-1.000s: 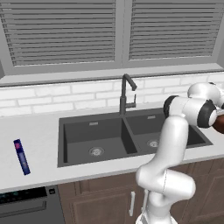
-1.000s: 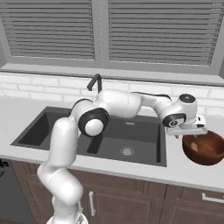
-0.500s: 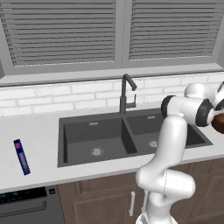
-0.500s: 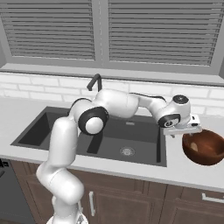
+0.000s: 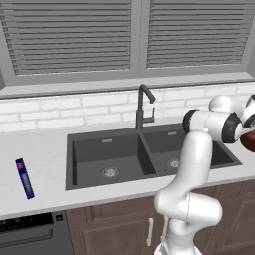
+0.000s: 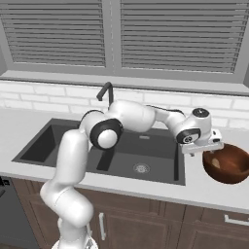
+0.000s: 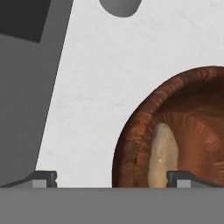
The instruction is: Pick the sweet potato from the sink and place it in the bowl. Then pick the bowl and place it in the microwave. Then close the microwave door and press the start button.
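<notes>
Gripper: jaws spread wide, nothing between them; in the hand view one fingertip sits over bare counter and the other over the bowl's inside. From the right base view the gripper hangs just above the bowl's near-left rim.
Sweet potato: lying inside the bowl against its left inner wall, pale tan in the hand view, long axis running up and down in that view. Free of the fingers.
Bowl: reddish-brown, wood-grained, upright on the counter to the right of the sink. In the hand view its rim curves between the two fingertips. In the left base view just a sliver of it shows at the right edge, behind the arm's wrist.
Arm: reaches from the base across the front of the sink and out to the right, wrist bent down over the bowl.
Sink: dark double basin, round silver drain in each half, dark tall faucet standing behind the divider.
Counter: pale speckled stone around the sink; white brick backsplash and a slatted window blind behind.
Other: a slim dark blue tube lies on the counter well left of the sink.
</notes>
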Motion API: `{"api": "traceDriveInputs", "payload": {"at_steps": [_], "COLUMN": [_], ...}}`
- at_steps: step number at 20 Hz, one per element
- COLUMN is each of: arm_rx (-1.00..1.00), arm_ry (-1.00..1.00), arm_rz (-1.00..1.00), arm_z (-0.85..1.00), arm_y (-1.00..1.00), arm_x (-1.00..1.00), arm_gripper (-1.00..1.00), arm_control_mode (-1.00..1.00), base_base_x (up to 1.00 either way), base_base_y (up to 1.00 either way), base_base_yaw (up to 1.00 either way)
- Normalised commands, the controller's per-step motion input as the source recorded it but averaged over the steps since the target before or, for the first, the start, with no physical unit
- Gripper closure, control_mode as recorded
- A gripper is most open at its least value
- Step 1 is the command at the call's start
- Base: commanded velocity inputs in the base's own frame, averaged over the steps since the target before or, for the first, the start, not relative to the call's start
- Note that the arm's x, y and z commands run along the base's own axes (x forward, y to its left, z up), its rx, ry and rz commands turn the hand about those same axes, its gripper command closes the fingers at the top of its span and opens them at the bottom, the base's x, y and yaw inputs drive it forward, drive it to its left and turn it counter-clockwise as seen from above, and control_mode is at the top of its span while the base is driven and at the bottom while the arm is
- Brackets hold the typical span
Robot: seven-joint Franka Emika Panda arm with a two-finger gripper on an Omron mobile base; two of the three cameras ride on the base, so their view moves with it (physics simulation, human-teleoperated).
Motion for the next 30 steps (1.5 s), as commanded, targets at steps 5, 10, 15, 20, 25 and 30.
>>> {"api": "traceDriveInputs", "payload": {"at_steps": [5,10,15,20,25,30], "arm_rx": [0.0,0.0,0.0,0.0,0.0,-0.02], "arm_ry": [0.01,0.01,0.02,0.05,0.08,0.04], "arm_rz": [0.07,0.07,0.05,0.04,0.05,0.0], "arm_z": [-0.16,-0.2,-0.23,-0.2,-0.09,0.24], "arm_y": [-0.14,-0.1,-0.01,0.0,0.0,0.18], "arm_x": [0.03,0.05,0.06,0.06,0.0,-0.32], "arm_gripper": [-1.0,-1.0,1.0,1.0,1.0,1.0], "arm_control_mode": [-1.0,-1.0,-1.0,-1.0,-1.0,-1.0], "base_base_x": [0.0,0.0,0.0,0.0,0.0,0.0], "base_base_y": [0.0,0.0,0.0,0.0,0.0,0.0], "base_base_yaw": [0.0,0.0,0.0,0.0,0.0,0.0]}}
